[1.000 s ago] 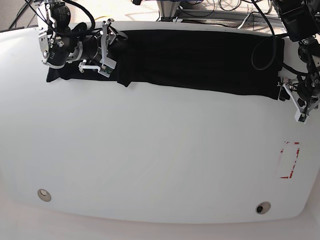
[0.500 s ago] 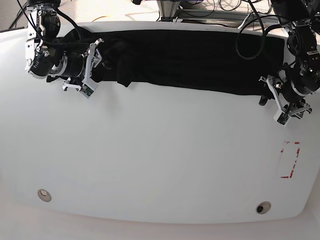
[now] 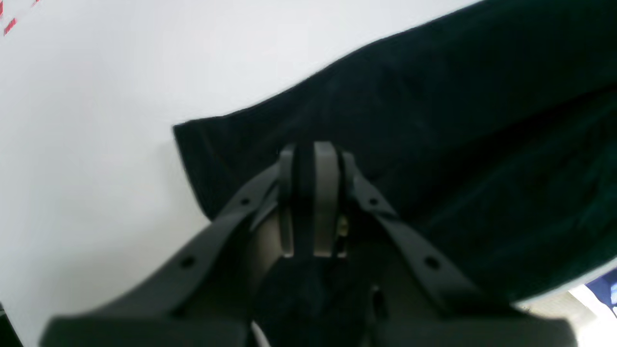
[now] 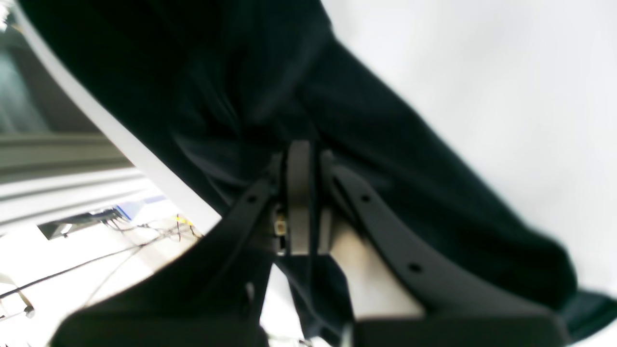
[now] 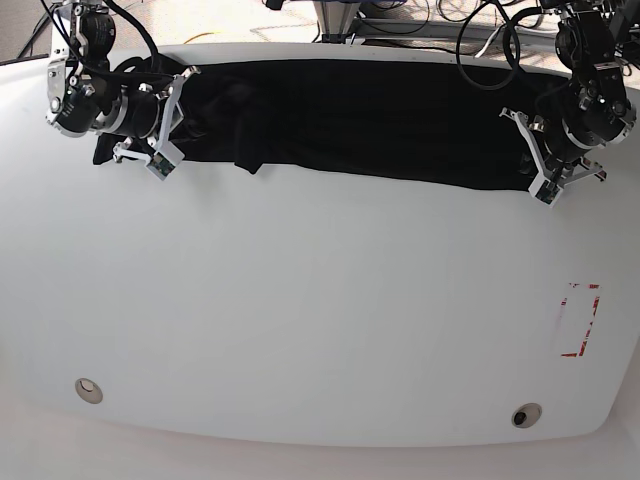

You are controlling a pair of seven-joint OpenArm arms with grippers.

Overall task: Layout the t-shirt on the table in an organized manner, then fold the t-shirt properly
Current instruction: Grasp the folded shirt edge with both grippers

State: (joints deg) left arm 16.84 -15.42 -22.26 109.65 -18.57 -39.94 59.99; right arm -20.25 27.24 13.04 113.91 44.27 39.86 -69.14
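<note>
The black t-shirt (image 5: 380,120) lies as a long folded strip along the far edge of the white table (image 5: 320,300). At the strip's right end in the base view, my left gripper (image 5: 525,160) is shut, with fabric pinched between its pads near the shirt's corner (image 3: 178,127). In the left wrist view the left gripper (image 3: 308,147) shows dark cloth between the closed pads. At the strip's left end, my right gripper (image 5: 178,120) is shut on the bunched fabric. The right gripper (image 4: 308,147) has cloth running back between its fingers.
A red rectangular tape mark (image 5: 580,320) sits near the table's right edge. Two small round holes (image 5: 88,389) (image 5: 521,416) lie near the front edge. Cables and stands crowd the space behind the far edge (image 5: 340,20).
Both grippers have moved back onto the ends of the shirt strip and their jaws have gone from open to shut on the fabric.
</note>
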